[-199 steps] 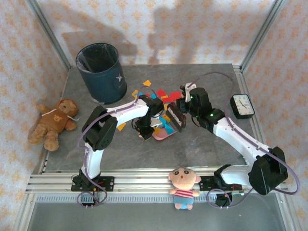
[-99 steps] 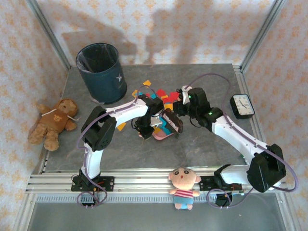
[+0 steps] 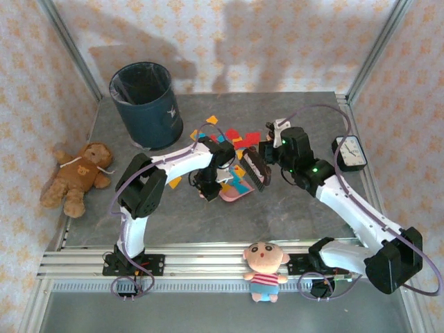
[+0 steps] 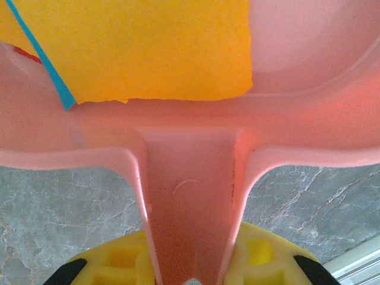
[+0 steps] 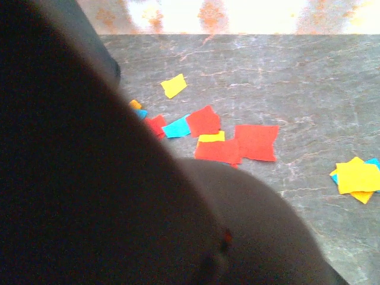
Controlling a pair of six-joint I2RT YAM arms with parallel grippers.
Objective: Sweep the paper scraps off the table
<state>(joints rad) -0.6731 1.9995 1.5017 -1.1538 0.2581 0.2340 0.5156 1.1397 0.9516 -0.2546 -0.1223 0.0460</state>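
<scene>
left claw (image 3: 207,184) clenched on the handle of the pink dustpan (image 3: 234,190). pan sits mid-surface (image 3: 291,208), orange and blue scraps inside it. right claw (image 3: 268,157) clamped on a dark brush (image 3: 255,166), brush just beside the pan's right edge. paper scraps (image 3: 234,136) mostly in a loose cluster just behind pan and brush, one orange bit near the left arm.

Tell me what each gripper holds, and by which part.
Left gripper: pink dustpan, by its handle. Right gripper: dark brush, grip point unclear.
</scene>
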